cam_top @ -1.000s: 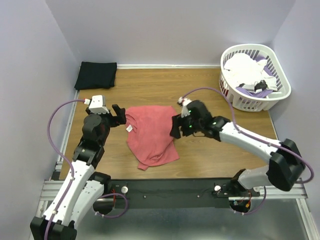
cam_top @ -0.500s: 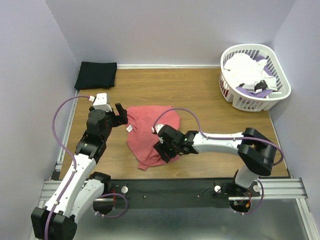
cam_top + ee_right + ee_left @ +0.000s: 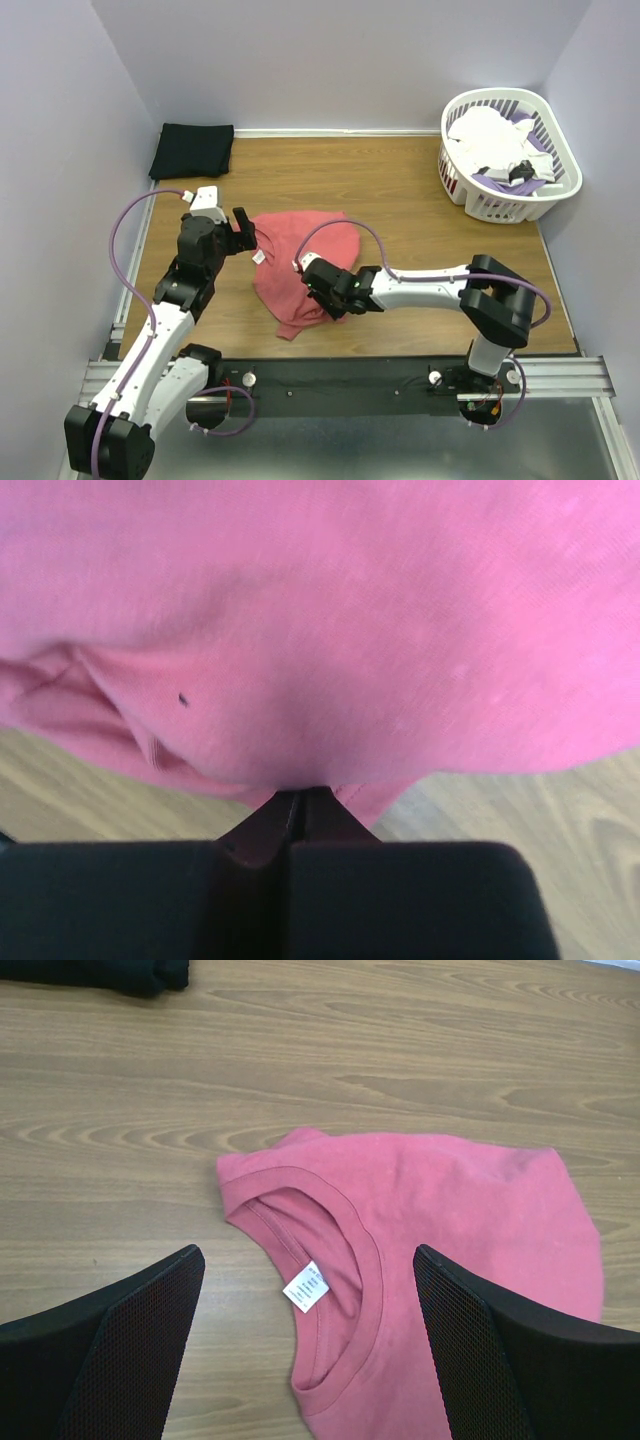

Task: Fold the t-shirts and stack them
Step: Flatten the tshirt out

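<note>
**Work surface.** The table [image 3: 420,190] is wood-grain. A white slatted basket [image 3: 478,205] stands at its far-right corner and holds white and purple cloth.

**Red shirt** [image 3: 290,250]. It lies unfolded and rumpled at the middle of the table, nearer the left arm, with its near edge bunched to a point. The collar [image 3: 355,1230] is at the shirt's left side. A white label [image 3: 306,1287] shows inside the collar.

**Black shirt** [image 3: 192,150]. It lies folded into a compact rectangle at the far-left corner of the table, well apart from the red shirt.

**Left gripper** [image 3: 246,231]. The jaws are released and stand wide. In the wrist view the two mesh-faced fingers [image 3: 130,1330] frame the collar and label from above. Nothing is between them, and they do not touch the cloth.

**Right gripper** [image 3: 297,798]. The arm reaches left across the near part of the table, and the gripper sits on the near-right part of the red shirt. The jaws are clenched – the wrist view shows the fingers pressed together with a fold of the red cloth pinched between them. The cloth bulges above the fingertips, and bare wood shows below to either side.
</note>
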You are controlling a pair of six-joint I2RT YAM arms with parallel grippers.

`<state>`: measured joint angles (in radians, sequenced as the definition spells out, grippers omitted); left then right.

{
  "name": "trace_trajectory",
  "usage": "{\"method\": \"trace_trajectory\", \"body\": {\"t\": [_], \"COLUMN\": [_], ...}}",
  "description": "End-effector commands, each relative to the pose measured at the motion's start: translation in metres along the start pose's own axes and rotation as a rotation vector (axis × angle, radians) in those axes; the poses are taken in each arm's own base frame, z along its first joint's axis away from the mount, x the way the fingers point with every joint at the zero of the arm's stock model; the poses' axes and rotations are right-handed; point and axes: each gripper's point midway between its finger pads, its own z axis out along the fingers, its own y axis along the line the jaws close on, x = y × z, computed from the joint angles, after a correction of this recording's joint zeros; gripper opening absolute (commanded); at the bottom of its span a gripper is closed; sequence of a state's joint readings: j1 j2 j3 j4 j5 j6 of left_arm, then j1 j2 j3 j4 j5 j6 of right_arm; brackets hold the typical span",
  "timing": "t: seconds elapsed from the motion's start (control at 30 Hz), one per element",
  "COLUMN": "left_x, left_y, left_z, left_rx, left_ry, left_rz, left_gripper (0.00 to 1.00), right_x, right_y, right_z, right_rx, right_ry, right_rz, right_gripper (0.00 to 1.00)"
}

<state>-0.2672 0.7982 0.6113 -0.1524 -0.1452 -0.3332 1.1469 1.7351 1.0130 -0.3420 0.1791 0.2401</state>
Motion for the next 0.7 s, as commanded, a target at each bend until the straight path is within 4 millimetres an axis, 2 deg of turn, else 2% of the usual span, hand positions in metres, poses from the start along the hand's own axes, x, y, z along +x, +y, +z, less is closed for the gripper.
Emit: {"method": "trace_trajectory", "body": {"t": [0.0,0.03,0.07,0.13,0.17,0.2,0.27,0.3,0.33,0.37,0.4,0.43,0.47,0.53,0.57,0.63,0.67], "left_x": [-0.02,-0.021,-0.022,-0.023,-0.025,-0.027,-0.031,-0.032,-0.035,-0.036,-0.037,-0.038,-0.041,-0.042,-0.043,-0.044,-0.045], "left_y": [0.0,0.002,0.003,0.004,0.005,0.007,0.01,0.012,0.013,0.015,0.015,0.016,0.017,0.019,0.02,0.02,0.021], "left_z": [-0.005,-0.005,-0.006,-0.008,-0.01,-0.011,-0.014,-0.015,-0.018,-0.019,-0.02,-0.021,-0.022,-0.024,-0.025,-0.026,-0.028], "left_rx": [-0.003,-0.009,-0.013,-0.019,-0.027,-0.035,-0.054,-0.061,-0.068,-0.073,-0.077,-0.082,-0.087,-0.094,-0.095,-0.096,-0.098], "left_ry": [-0.051,-0.053,-0.059,-0.065,-0.075,-0.082,-0.104,-0.107,-0.124,-0.128,-0.132,-0.136,-0.146,-0.153,-0.156,-0.162,-0.17], "left_rz": [0.0,-0.001,-0.003,-0.009,-0.011,-0.015,-0.026,-0.026,-0.032,-0.033,-0.035,-0.036,-0.04,-0.044,-0.045,-0.048,-0.051], "left_gripper": [0.93,0.93,0.93,0.93,0.93,0.93,0.93,0.93,0.93,0.93,0.93,0.93,0.93,0.93,0.93,0.93,0.93], "right_x": [-0.034,-0.048,-0.073,-0.1,-0.114,-0.144,-0.176,-0.188,-0.22,-0.229,-0.238,-0.272,-0.277,-0.299,-0.318,-0.336,-0.351], "right_y": [-0.014,-0.015,-0.025,-0.037,-0.06,-0.067,-0.095,-0.126,-0.145,-0.174,-0.192,-0.213,-0.241,-0.269,-0.286,-0.29,-0.288], "right_z": [-0.008,-0.012,-0.018,-0.026,-0.031,-0.047,-0.069,-0.08,-0.11,-0.124,-0.13,-0.17,-0.183,-0.22,-0.254,-0.284,-0.313], "right_rx": [0.095,0.092,0.097,0.079,0.094,0.068,0.078,0.114,0.148,0.21,0.257,0.317,0.38,0.456,0.492,0.498,0.485], "right_ry": [-0.06,-0.085,-0.131,-0.177,-0.202,-0.268,-0.344,-0.382,-0.475,-0.502,-0.516,-0.622,-0.636,-0.726,-0.809,-0.886,-0.967], "right_rz": [-0.011,-0.006,0.029,0.078,0.133,0.168,0.237,0.284,0.306,0.316,0.32,0.334,0.334,0.355,0.353,0.334,0.327], "right_gripper": [0.01,0.01,0.01,0.01,0.01,0.01,0.01,0.01,0.01,0.01,0.01,0.01,0.01,0.01,0.01,0.01,0.0]}}
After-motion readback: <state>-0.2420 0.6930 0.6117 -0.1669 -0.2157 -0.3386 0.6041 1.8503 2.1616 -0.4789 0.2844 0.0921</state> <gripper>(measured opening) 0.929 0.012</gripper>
